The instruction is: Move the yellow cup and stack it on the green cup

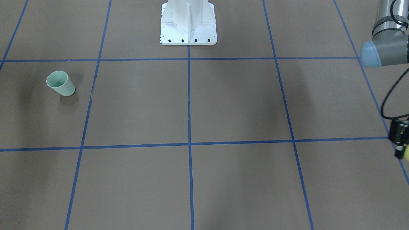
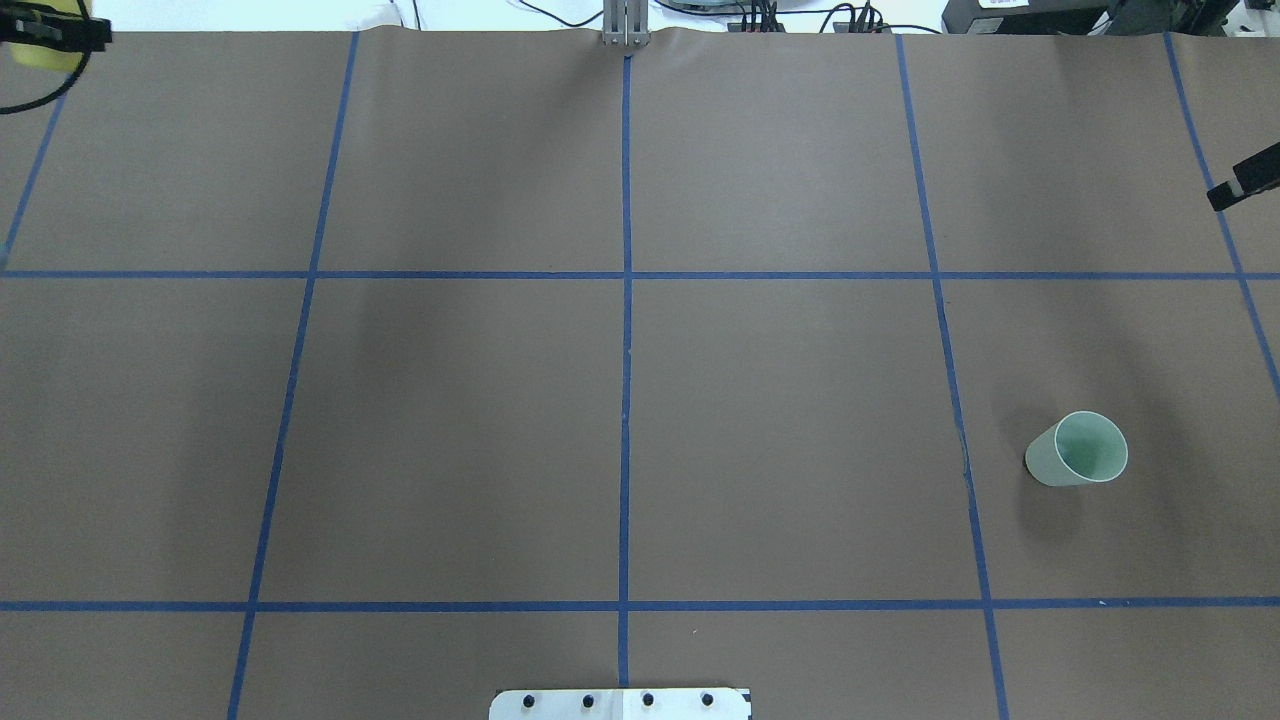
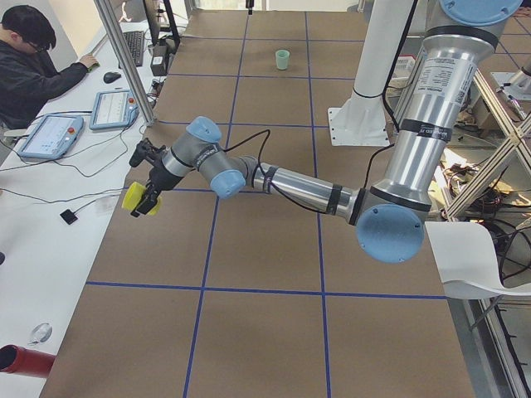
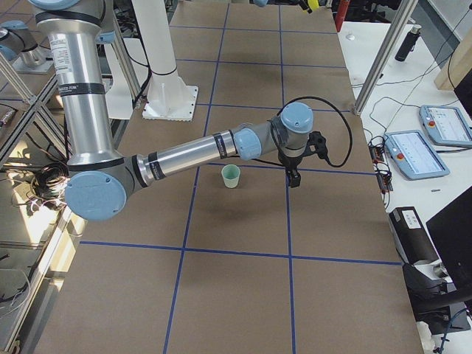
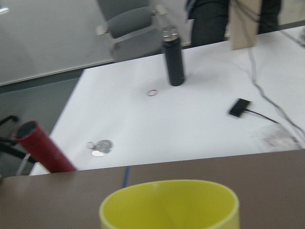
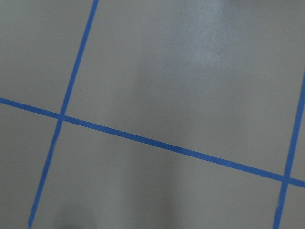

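Note:
The yellow cup (image 3: pixel 133 197) is held in my left gripper (image 3: pixel 146 201) at the table's far left edge, by the operators' desk. It shows as a yellow sliver in the front view (image 1: pixel 406 150) and the overhead view (image 2: pixel 42 50), and its open rim fills the bottom of the left wrist view (image 5: pixel 169 205). The green cup (image 2: pixel 1076 450) stands upright on the right side of the table (image 1: pixel 60 83). My right gripper (image 4: pixel 293 179) hangs beyond the green cup (image 4: pixel 231 175), toward the operators' side. Only its edge shows overhead (image 2: pixel 1243 180), so I cannot tell whether it is open or shut.
Blue tape lines divide the brown table into squares. The white robot pedestal (image 1: pixel 188 25) stands at the table's near middle. Past the far edge are a white desk with a red cylinder (image 5: pixel 43 150) and a dark bottle (image 5: pixel 174 59), and a seated operator (image 3: pixel 33 66).

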